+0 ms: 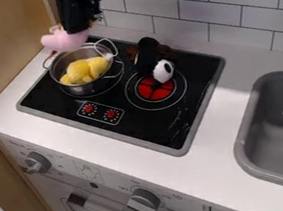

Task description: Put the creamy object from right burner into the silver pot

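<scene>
Hand (79, 26) hung by the stove's (142, 133) back left corner by a pink thing, couldn't tell if spread or pinching. White thing (164, 71) sat on the right burner (148, 95) by the black thing (147, 51); imo check the grip first, and if the pink thing's held, lower it into the pot

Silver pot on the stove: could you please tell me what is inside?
Yellow lumps lie in the silver pot. They hide much of its bottom, so anything beneath cannot be seen.
</scene>
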